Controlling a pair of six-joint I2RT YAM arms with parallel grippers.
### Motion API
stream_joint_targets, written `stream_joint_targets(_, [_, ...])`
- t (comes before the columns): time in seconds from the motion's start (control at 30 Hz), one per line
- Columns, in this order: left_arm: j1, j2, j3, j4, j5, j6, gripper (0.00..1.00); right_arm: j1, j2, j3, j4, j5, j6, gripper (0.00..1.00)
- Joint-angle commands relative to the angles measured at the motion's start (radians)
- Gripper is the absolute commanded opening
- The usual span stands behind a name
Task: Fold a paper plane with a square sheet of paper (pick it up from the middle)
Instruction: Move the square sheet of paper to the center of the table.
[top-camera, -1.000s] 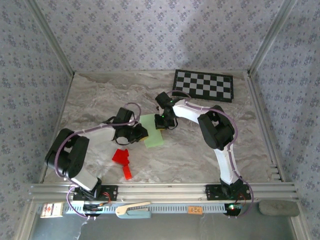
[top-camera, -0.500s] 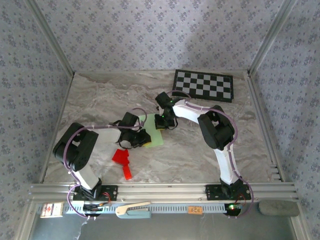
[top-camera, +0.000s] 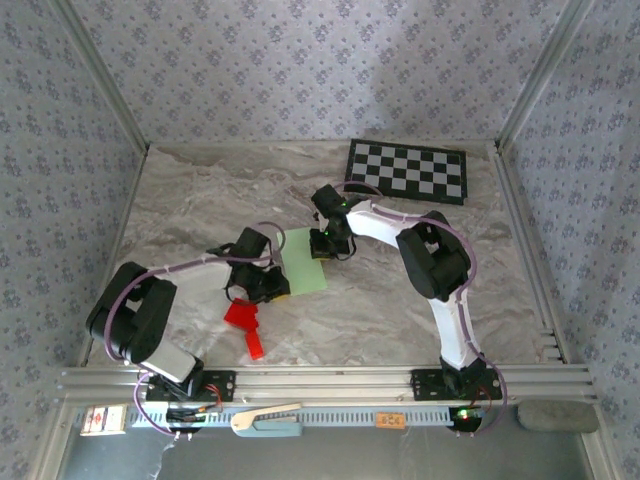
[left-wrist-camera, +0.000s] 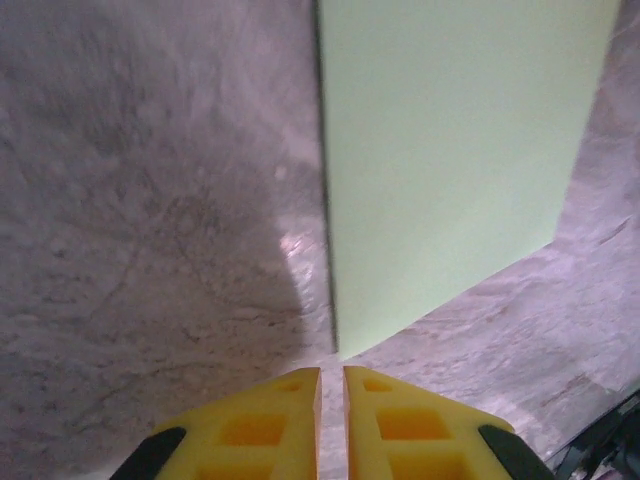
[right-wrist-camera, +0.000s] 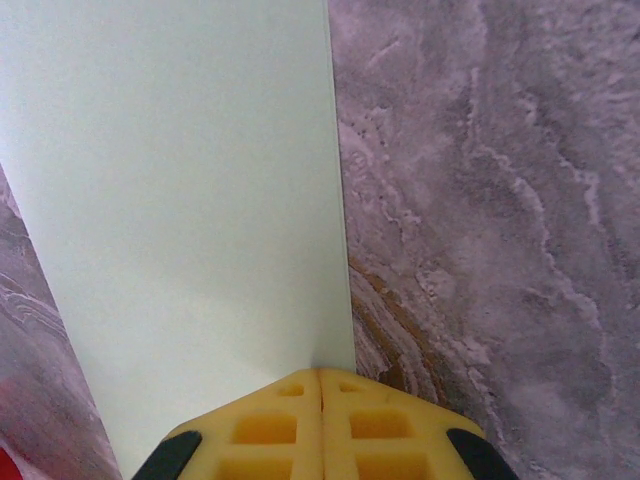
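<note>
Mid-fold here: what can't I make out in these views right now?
- Top view: creases in the green sheet, too small; left gripper and right gripper cover its edges.
- Left wrist: the sheet's far end; the top edge cuts it off.
- Right wrist: sheet's far end cut off at the top edge; near end hidden under the fingers.

Sheet of paper (top-camera: 303, 264): one item. Thin, pale green, plain, matte. From above its outline is an oblong, longer than wide, with straight edges and sharp corners. Whether it is one layer or folded double cannot be told. It lies flat on the grey marbled table (top-camera: 180, 200), about mid-table, its long sides running away from the near edge at a slight slant. In the left wrist view the sheet (left-wrist-camera: 450, 150) has a thin dark shadow line along one long edge. In the right wrist view the sheet (right-wrist-camera: 180, 200) looks smooth and even.
</note>
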Motion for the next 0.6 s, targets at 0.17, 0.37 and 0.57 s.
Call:
stream_joint_targets(0.17, [0.038, -0.044, 0.138, 0.014, -0.047, -0.055, 0.22, -0.037, -0.003, -0.126, -0.126, 0.173, 0.086, 0.07])
stream_joint_targets(0.37, [0.036, 0.005, 0.169, 0.097, -0.039, -0.114, 0.38, -0.076, -0.091, -0.179, -0.038, 0.134, 0.138, 0.07])
stream_joint_targets(0.57, [0.018, 0.088, 0.225, 0.17, 0.008, -0.164, 0.48, -0.102, -0.206, -0.208, 0.057, 0.024, 0.18, 0.15])
